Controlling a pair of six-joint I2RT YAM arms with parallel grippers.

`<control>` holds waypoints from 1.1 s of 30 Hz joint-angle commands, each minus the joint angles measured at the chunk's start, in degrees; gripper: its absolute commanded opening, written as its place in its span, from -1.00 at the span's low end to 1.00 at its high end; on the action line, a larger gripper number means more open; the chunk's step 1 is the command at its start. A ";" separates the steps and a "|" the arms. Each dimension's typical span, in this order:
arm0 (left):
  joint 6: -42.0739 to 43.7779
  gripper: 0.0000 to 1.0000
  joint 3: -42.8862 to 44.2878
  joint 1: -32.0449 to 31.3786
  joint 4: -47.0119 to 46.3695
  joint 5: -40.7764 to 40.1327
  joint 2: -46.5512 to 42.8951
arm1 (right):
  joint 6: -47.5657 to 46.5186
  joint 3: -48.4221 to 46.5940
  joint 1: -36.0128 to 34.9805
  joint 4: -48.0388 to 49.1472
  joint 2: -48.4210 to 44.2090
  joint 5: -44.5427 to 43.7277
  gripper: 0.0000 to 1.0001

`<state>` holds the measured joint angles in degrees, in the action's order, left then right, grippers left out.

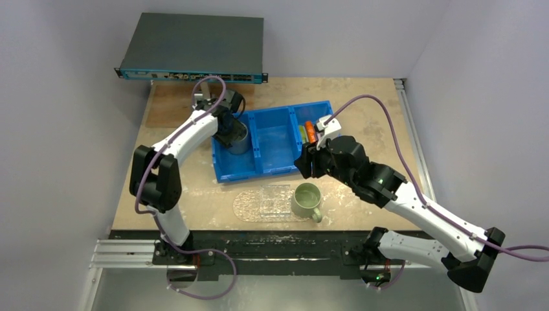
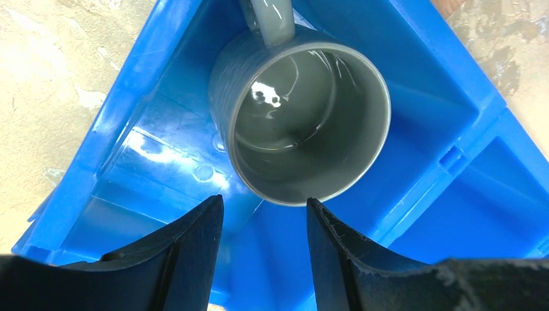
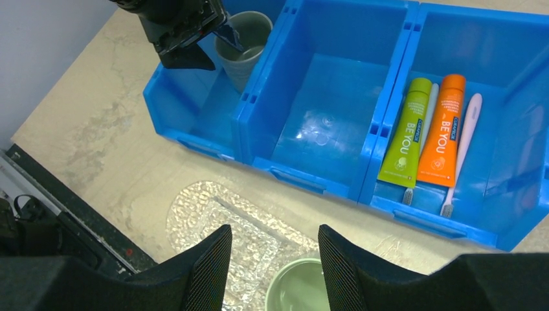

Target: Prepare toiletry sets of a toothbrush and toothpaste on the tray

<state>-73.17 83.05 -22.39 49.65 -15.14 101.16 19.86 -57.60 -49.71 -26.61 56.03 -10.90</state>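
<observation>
Top external view: a mottled beige table is seen closed in by plain pale walls on three sides; a flat dark box with a row of ports is set at the far edge; metal rails are fixed along the near edge by the arm bases; a blue bin of three compartments is laid on the table.

The left gripper is held over the bin's left compartment, jaws parted and nothing clamped between them; a grey mug is seen upright just ahead of its fingertips, handle pointing away.

The right gripper is held released above the table, gripping nothing; the tray is seen below and just ahead of its fingers, with a pale-green mug at the tray's end directly beneath them.

Ahead and to the right of that gripper, in the bin's right compartment, the green tube, the orange tube and the toothbrushes are laid side by side; one brush is set between the tubes, one beside the orange tube.
</observation>
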 commanded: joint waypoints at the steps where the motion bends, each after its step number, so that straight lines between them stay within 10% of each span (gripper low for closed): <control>1: -1.27 -0.01 3.89 0.80 1.82 0.65 2.00 | -0.96 0.73 0.10 -0.05 -1.10 0.35 0.08; 21: 1.47 -0.11 4.09 1.31 1.53 2.48 7.86 | -1.22 1.53 0.06 0.07 -1.37 0.85 0.08; 33: 3.73 -0.53 -1.57 1.30 -1.88 4.59 7.02 | -0.70 1.35 0.06 0.10 -1.01 2.69 0.06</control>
<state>-71.85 84.38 -20.64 50.68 -13.28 108.62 19.31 -56.10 -49.71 -26.59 55.79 -9.61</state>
